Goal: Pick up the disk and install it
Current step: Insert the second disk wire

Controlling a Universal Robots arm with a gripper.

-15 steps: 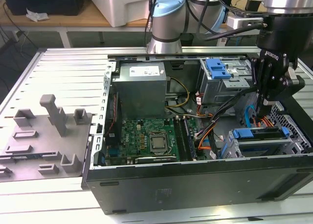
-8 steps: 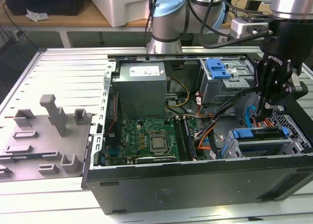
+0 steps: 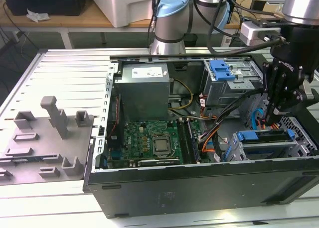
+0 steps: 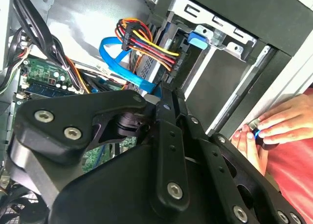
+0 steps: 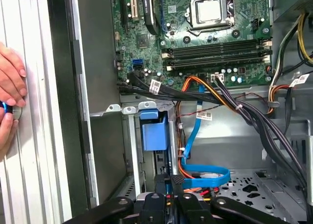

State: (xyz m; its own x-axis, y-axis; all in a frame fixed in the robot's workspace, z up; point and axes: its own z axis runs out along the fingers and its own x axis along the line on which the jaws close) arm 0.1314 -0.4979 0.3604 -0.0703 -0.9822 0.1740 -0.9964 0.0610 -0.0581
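Gripper: black, lowered inside the open computer case; nearly closed.
Disk: seated in the grey drive cage, just below the gripper.

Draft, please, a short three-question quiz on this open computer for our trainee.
1. True or false: the pincer hangs over the motherboard.
2. What colour is the flat cable looping inside the case? A red, B blue, C white.
3. In both wrist views, what holds a small object outside the case?

Key:
1. False: it hangs by the drive cage at the exterior view's right.
2. B.
3. A person's hand.
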